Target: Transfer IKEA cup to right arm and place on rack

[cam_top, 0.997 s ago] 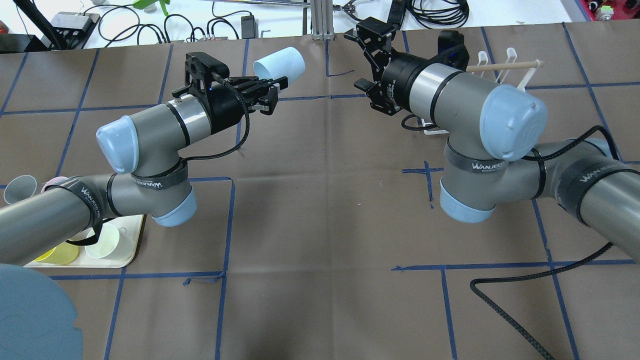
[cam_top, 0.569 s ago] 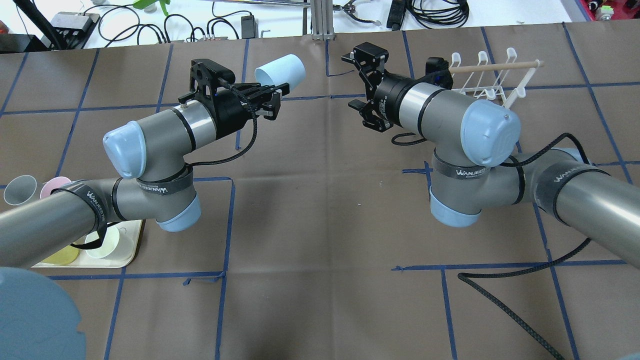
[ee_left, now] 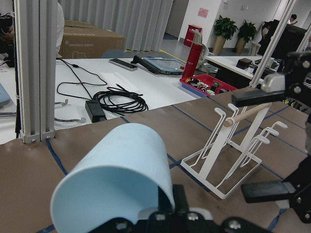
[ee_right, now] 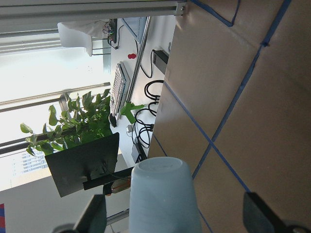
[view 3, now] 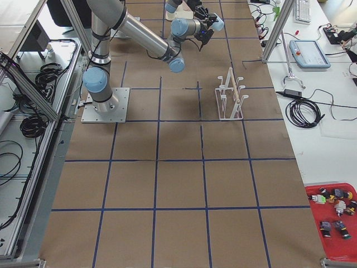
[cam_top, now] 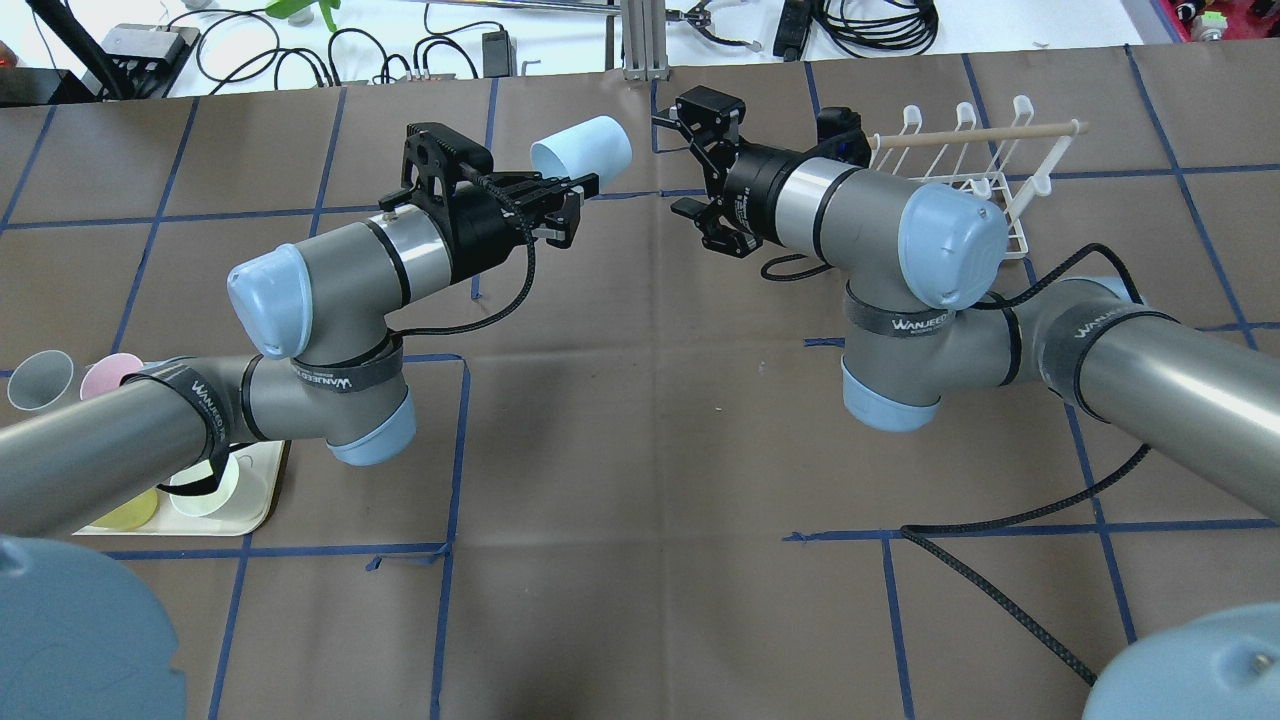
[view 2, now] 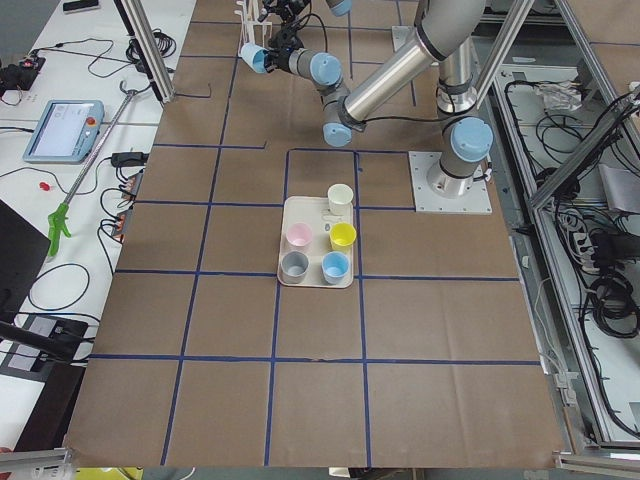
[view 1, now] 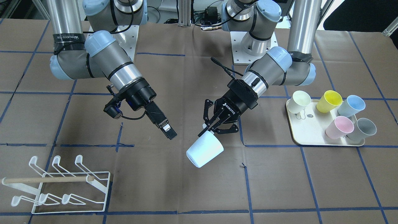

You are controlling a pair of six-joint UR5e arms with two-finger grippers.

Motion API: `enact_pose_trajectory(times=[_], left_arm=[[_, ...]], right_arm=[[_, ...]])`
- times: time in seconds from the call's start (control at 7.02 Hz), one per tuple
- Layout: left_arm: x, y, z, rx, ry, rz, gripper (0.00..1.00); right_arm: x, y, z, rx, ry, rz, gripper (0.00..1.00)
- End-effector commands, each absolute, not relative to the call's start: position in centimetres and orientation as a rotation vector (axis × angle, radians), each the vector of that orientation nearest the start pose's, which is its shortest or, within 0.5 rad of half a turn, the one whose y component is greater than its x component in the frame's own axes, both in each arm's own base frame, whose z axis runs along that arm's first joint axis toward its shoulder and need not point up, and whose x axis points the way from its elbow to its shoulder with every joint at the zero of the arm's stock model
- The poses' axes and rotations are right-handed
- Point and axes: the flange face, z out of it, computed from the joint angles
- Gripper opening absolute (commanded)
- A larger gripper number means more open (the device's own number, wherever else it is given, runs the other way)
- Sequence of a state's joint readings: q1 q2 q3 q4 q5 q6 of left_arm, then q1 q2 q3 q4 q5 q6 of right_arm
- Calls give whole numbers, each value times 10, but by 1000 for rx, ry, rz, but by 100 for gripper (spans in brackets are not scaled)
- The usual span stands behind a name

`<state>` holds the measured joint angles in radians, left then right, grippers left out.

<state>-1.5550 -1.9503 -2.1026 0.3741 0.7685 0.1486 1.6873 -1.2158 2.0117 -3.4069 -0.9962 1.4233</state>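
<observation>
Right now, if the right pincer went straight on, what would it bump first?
Probably the pale blue cup held by the left pincer: it sits centred ahead of the right pincer, though depth is unclear.

Ahead of the left gripper (ee_left: 170, 209), beyond the brown-papered table (ee_left: 29, 160), a white desk (ee_left: 155, 87) carries black cables (ee_left: 119, 102); grey curtains (ee_left: 126, 22) hang behind. Past the right gripper (ee_right: 177, 216), daylight glares through what may be a window (ee_right: 58, 73), beside a leafy plant (ee_right: 77, 126).

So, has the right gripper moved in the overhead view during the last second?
Yes. The right gripper has shifted left in that view, away from the rack and closer to the cup.
</observation>
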Motion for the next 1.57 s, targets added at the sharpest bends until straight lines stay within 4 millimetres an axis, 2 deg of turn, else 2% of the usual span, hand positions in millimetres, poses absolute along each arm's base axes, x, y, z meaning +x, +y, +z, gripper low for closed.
enact_pose_trajectory(times=[0.0,0.14,0.43,0.71,1.14,1.42], left_arm=[[-197,-512,297,-652,-2085,1275,0],[-197,-512,296,-651,-2086,1274,0],[-197,-512,296,-651,-2086,1274,0],[-197,-513,296,-652,-2085,1275,0],[-199,-511,295,-653,-2085,1270,0],[-199,-510,295,-654,-2085,1268,0]], right_arm=[[263,-521,313,872,1834,-392,99],[273,-525,320,844,1831,-401,99],[288,-541,309,825,1840,-386,99],[292,-552,311,815,1836,-388,99],[297,-569,302,814,1837,-386,99],[298,-573,302,811,1836,-387,99]])
